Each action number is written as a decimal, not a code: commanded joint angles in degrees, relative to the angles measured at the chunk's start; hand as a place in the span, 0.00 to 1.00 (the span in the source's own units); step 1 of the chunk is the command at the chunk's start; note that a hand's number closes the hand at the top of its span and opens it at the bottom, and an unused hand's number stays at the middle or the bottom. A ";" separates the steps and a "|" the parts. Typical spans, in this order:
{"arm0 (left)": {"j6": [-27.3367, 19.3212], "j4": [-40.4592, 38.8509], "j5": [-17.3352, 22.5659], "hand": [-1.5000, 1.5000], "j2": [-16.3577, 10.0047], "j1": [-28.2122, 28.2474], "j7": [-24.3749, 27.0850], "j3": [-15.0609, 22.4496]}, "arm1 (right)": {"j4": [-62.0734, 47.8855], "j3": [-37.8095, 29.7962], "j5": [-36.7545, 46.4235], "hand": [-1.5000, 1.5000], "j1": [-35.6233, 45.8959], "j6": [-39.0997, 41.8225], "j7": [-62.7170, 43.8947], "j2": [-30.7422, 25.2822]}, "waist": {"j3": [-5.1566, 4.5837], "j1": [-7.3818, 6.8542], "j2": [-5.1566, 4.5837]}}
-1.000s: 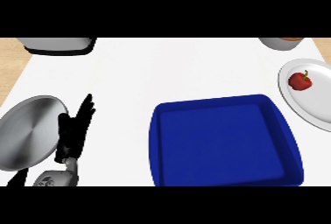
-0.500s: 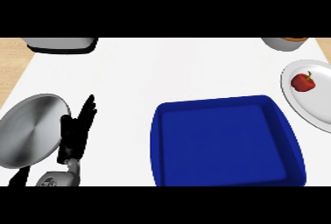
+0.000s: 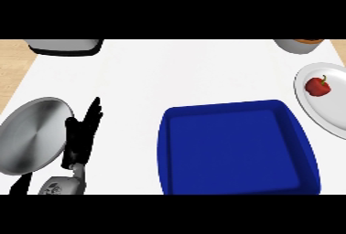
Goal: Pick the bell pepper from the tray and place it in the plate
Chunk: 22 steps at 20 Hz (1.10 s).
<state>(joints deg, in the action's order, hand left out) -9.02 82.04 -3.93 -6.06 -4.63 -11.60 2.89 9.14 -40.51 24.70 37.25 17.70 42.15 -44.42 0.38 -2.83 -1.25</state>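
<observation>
Near the middle of the white desk (image 3: 169, 73), a deep blue rectangular plastic tray (image 3: 233, 151) with raised walls and rounded corners, its near edge cut off by the bottom of the view. To the right of the tray, just off its far right corner and apart from its rim, a round white plate (image 3: 332, 119), partly cut by the view's right edge. On that plate, in its farther half, a small glossy red bell pepper (image 3: 318, 86) with a short stem, lying wholly outside the tray. To the left of the tray, well apart from its left wall, the robot's black left hand (image 3: 81, 137), held open with fingers straight and close together, pointing toward the far side of the desk and gripping nothing. Below that hand, level with the tray's near left corner, a short stretch of grey forearm (image 3: 64, 185). Farther left of the tray, just beside the hand on its outer side, a round silver disc (image 3: 34, 137) of brushed metal, lying flat; hard to tell whether touching the hand or only overlapped by it. Well beyond the tray to its far left, a grey and black appliance (image 3: 64, 45), cut by the top of the view. Beyond the tray's far right corner, past the plate, a pale round bowl (image 3: 300, 45) with something orange-brown inside, only partly in view.
</observation>
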 commanded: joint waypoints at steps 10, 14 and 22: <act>-0.29 -0.86 -0.75 0.50 0.65 0.05 0.87 0.14 | -0.41 0.42 0.59 0.00 -1.92 -5.09 -1.09 -1.44 | 0.06 -0.09 -0.20; 1.82 -0.52 0.48 0.50 -1.69 0.10 0.05 -1.36 | -0.70 0.48 0.61 0.00 -2.43 -4.27 -1.05 -2.14 | 0.08 -0.28 -0.17; 0.97 0.58 -0.43 0.50 -0.22 0.46 -0.26 0.00 | -0.80 -0.60 -0.19 0.00 -4.56 -5.82 -0.75 -4.39 | 0.13 -0.07 -0.11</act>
<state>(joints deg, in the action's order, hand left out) -8.14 83.33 -4.01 -6.37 -3.54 -11.88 2.69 8.24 -40.93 24.64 32.14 13.35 42.56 -48.49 0.54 -2.94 -1.38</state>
